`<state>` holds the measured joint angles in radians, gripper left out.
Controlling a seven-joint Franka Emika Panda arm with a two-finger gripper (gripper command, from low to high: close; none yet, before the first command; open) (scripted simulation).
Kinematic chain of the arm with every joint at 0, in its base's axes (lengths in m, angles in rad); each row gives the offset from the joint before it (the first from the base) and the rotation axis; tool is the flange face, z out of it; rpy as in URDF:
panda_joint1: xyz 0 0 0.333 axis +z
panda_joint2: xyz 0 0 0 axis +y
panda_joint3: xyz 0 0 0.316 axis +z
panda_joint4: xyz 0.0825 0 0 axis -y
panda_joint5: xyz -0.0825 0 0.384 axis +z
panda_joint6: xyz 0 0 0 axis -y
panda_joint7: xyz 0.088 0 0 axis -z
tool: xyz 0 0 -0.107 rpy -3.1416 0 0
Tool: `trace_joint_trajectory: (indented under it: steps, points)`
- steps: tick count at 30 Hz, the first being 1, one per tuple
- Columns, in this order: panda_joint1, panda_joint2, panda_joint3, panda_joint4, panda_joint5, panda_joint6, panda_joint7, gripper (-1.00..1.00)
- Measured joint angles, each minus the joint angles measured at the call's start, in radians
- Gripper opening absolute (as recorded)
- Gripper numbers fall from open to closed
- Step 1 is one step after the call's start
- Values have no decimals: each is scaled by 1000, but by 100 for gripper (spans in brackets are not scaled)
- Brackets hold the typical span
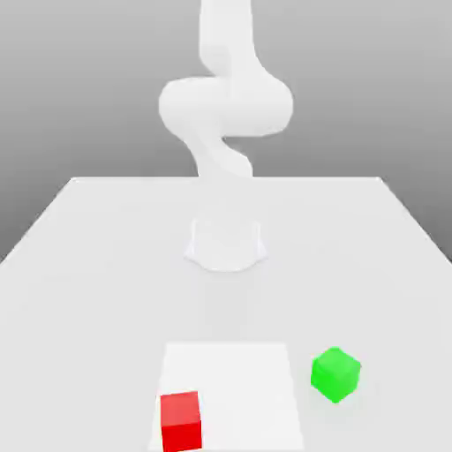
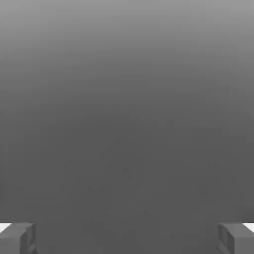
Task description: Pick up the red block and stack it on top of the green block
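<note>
Closest in the exterior view, the red block (image 1: 181, 422) sits at the front end of a white, paper-like patch (image 1: 231, 388), over toward the exterior view's left side of it. One face of the cube is turned almost squarely to the camera, with its top a little brighter than that front face. The white patch lies flat on the pale tabletop (image 1: 106, 309) and reaches back beyond the cube.

A little farther back, the green block (image 1: 335, 375) rests on the tabletop near the patch's edge on the exterior view's right, apart from the white. A corner of it is turned toward the camera. The two blocks stand well apart, and neither is stacked.

Behind them, around the middle of the table, is the pale base (image 1: 226, 245) of the robot arm (image 1: 226, 106), whose white links rise up past the top of the exterior view.

The hand view adds the gripper (image 2: 127, 239): its two fingers stand wide apart, released, with nothing held between them. Beyond them that view has a plain grey expanse, darker low in the picture and paler toward its top, where the exterior view has both blocks and the table.
</note>
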<state>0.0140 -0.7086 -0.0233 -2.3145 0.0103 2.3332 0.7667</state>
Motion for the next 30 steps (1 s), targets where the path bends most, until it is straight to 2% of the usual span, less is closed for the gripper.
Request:
trace_joint_trajectory:
  steps: [17, 25, 29, 30]
  points:
    - [49, 623, -114, -100, 83, 229, -235, 0]
    - [27, 908, -126, -144, 71, 342, -307, 0]
    - [0, 1052, -95, -129, 102, 452, -337, 0]
    - [-9, 1086, -84, -124, 111, 480, -344, -100]
